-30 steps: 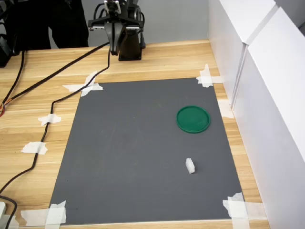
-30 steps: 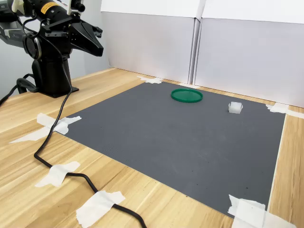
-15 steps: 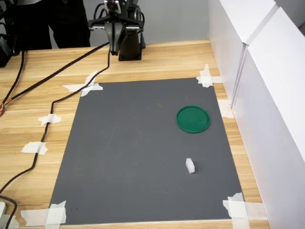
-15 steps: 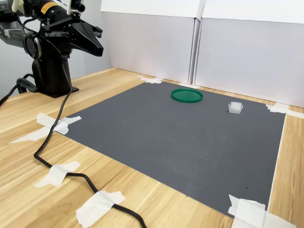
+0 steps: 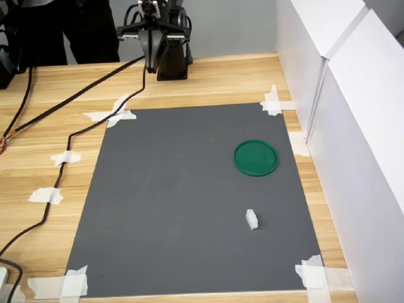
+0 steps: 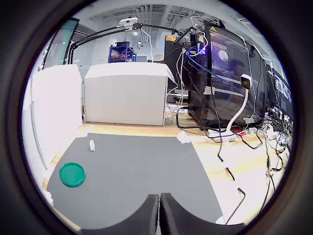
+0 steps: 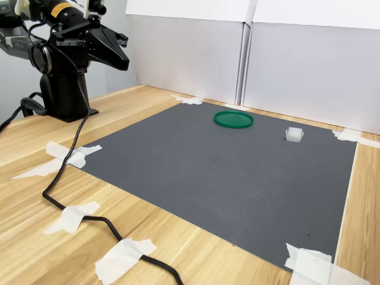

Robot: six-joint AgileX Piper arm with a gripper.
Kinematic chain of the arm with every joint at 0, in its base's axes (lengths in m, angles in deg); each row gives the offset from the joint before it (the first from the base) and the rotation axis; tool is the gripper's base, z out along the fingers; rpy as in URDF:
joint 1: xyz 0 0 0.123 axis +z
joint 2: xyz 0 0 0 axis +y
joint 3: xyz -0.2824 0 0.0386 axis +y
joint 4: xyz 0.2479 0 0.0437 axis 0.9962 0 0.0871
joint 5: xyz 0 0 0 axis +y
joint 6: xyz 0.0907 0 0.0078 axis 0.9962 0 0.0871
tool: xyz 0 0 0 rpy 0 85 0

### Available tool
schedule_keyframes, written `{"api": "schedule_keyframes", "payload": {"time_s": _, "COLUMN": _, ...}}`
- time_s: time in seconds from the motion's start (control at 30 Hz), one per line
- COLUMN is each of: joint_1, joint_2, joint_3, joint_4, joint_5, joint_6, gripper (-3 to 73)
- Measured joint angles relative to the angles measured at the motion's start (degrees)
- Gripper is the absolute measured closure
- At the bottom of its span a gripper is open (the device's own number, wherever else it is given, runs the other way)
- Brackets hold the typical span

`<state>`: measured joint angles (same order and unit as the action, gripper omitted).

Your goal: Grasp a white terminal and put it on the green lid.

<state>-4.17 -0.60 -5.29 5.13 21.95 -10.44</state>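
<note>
The arm sits at the top of the first exterior view, its gripper point(image 5: 151, 63) raised above the desk point(image 5: 214, 79) and well away from the mat point(image 5: 170, 202). In the wrist view the fingers point(image 6: 146, 218) are pressed together, holding nothing. The terminal point(image 5: 252, 219) lies on the mat at the lower right of the first exterior view, apart from the lid point(image 5: 255, 157), which rests flat on the mat above it, at right of centre. In the second exterior view the terminal point(image 7: 294, 135) sits to the right of the lid point(image 7: 233, 119). White tape point(image 5: 69, 283) pins the mat's corners.
</note>
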Motion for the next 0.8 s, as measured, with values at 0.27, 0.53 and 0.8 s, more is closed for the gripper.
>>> {"api": "schedule_keyframes", "payload": {"time_s": 0.27, "joint_1": 0.0, "joint_2": 6.6, "joint_3": -5.7, "joint_4": -0.1, "joint_5": 0.0, "joint_6": 0.0, "gripper": 71.1}}
{"api": "schedule_keyframes", "payload": {"time_s": 0.53, "joint_1": 0.0, "joint_2": 21.8, "joint_3": -13.7, "joint_4": -3.1, "joint_5": 0.1, "joint_6": 0.0, "gripper": 71.1}}
{"api": "schedule_keyframes", "payload": {"time_s": 0.8, "joint_1": 0.0, "joint_2": 37.2, "joint_3": -22.2, "joint_4": -4.1, "joint_5": 1.9, "joint_6": 0.0, "gripper": 71.1}}
